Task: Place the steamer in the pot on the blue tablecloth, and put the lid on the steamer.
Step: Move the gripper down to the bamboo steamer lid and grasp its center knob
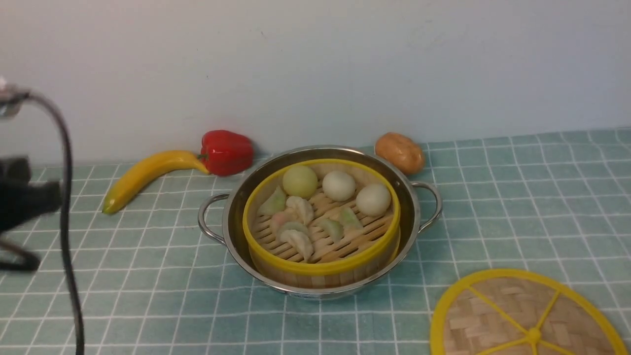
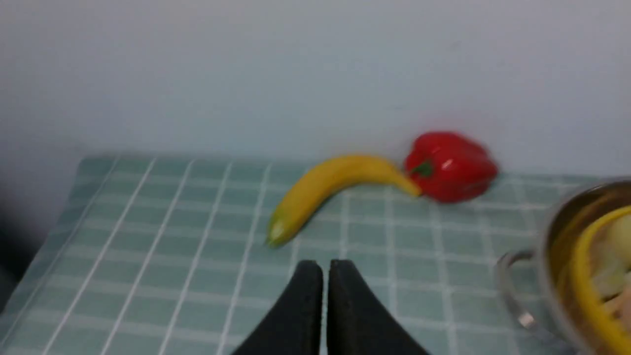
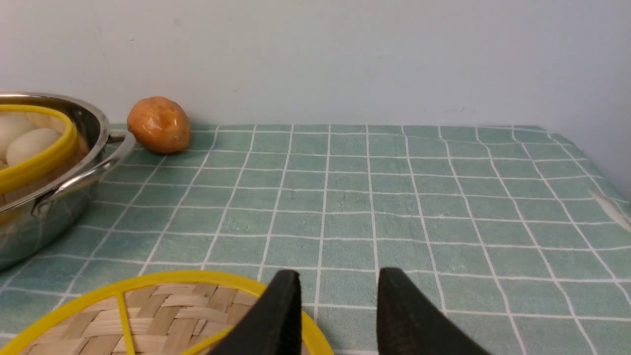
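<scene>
steamer (image 1: 320, 222) is sitting in pot (image 1: 411, 207); lid (image 1: 498, 315) is lying apart, not on yet. left fingers (image 2: 308, 283) pressing shut w/o load; right fingers (image 3: 286, 296) gaping.

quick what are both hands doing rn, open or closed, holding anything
Left hand: closed, holding nothing.
Right hand: open, holding nothing, by the edge of the lid.

My front camera looks forward and down on the pot (image 1: 413, 207) from mid-range. Each wrist camera rides low behind its gripper, facing the wall (image 2: 296, 74): the left gripper (image 2: 325, 268) has the banana (image 2: 325, 190) ahead, the right gripper (image 3: 337, 278) the potato (image 3: 158, 124). All three share the pot.
</scene>
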Robot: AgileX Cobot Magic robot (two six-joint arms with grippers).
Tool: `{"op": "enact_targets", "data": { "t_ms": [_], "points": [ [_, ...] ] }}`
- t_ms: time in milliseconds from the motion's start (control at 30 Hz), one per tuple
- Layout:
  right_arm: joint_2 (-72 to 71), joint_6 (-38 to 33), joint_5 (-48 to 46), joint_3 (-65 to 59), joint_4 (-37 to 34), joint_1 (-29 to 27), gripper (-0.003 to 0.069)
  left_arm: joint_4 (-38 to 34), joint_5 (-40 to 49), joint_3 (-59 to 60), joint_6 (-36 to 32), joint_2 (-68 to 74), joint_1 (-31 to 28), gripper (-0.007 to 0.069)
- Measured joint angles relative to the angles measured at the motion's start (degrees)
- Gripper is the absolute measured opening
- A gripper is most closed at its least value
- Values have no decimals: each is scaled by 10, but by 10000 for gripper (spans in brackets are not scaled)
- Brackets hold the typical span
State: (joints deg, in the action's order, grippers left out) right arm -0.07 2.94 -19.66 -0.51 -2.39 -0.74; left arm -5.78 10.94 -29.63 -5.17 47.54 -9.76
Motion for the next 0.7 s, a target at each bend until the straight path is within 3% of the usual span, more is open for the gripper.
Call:
{"op": "enact_targets", "data": {
  "t_ms": [133, 400, 500, 700],
  "points": [
    [0, 0, 0, 0, 0, 0, 243, -8, -5, 127, -14, -117, -52, 22],
    [0, 0, 0, 0, 0, 0, 243, 23, 24, 287, -19, -386, -59, 33],
    [0, 0, -1, 0, 0, 0, 243, 30, 45, 300, -19, -459, -59, 37],
    [0, 0, 0, 0, 0, 0, 243, 37, 87, 300, -19, -474, -34, 43]
  ]
}}
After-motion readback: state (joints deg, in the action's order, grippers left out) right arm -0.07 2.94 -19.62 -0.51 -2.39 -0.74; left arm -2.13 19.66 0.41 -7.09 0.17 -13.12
